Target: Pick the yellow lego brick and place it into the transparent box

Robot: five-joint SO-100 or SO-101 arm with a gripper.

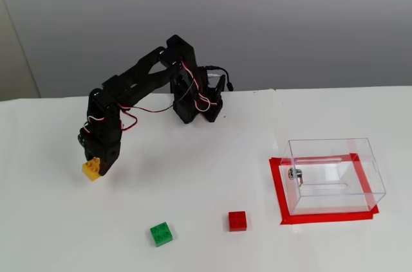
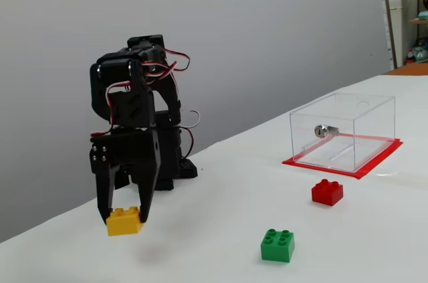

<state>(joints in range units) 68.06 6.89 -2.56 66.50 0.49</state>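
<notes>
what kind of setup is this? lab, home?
Likely a lab or office test bench: plain white table, bare grey wall, clear box on a red taped outline, shelving at one view's edge.
</notes>
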